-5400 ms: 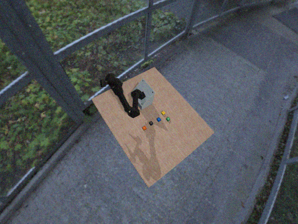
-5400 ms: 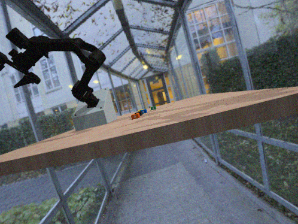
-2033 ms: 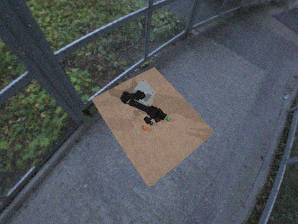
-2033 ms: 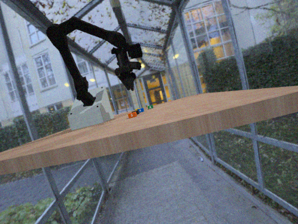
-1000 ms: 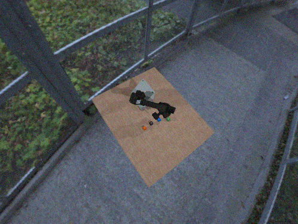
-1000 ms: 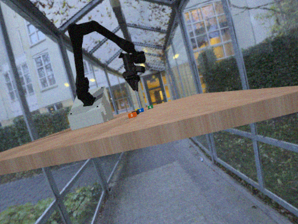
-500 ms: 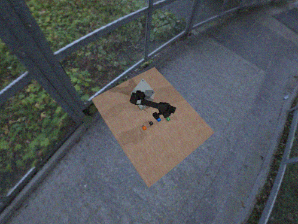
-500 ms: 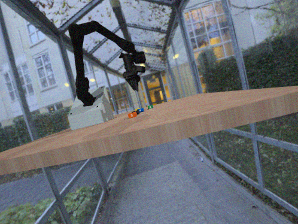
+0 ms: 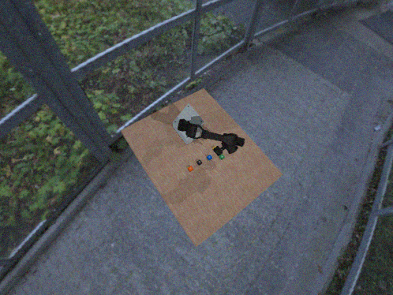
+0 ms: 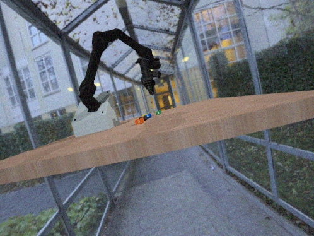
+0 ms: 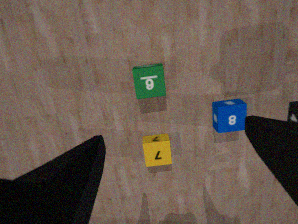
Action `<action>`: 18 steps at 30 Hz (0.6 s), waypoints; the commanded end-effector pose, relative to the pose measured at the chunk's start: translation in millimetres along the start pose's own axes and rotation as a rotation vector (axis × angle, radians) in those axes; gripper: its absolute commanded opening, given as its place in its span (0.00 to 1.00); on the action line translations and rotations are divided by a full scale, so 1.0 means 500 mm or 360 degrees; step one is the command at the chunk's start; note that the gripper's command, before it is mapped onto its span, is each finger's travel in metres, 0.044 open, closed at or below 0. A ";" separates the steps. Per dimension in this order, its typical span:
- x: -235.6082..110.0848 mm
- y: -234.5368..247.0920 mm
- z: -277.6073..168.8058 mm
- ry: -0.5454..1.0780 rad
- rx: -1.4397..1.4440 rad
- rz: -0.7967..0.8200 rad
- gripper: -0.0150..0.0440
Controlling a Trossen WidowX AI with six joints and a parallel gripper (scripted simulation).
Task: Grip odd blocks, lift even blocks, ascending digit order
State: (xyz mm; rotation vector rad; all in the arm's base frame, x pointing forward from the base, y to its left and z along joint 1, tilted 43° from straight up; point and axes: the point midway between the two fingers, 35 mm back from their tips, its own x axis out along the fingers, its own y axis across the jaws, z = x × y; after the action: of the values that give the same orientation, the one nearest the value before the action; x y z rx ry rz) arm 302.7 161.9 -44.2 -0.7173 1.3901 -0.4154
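The gripper (image 11: 172, 165) is being held spread wide and empty well above the wooden table (image 9: 221, 197), with the yellow block (image 11: 157, 151) marked 7 lying between its two dark fingers in the wrist view. In that view the green block (image 11: 149, 81) marked 6 is being seen at twelve o'clock from the yellow one, apart from it, and the blue block (image 11: 229, 115) marked 8 at two o'clock. From the top, the black block (image 9: 199, 162) and the orange block (image 9: 190, 169) are being shown further along the row, at about eight o'clock from the blue one.
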 end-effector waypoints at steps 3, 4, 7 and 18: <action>-0.001 0.009 0.006 -0.0001 0.0011 0.0006 0.93; -0.001 0.009 0.006 -0.0001 0.0011 0.0006 0.93; -0.001 0.009 0.006 -0.0001 0.0011 0.0006 0.93; -0.002 0.014 -0.009 0.0000 0.0010 0.0007 0.93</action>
State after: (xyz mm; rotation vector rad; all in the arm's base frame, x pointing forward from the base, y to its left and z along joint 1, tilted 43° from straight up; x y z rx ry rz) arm 304.7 166.0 -46.4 -0.7092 1.3854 -0.4175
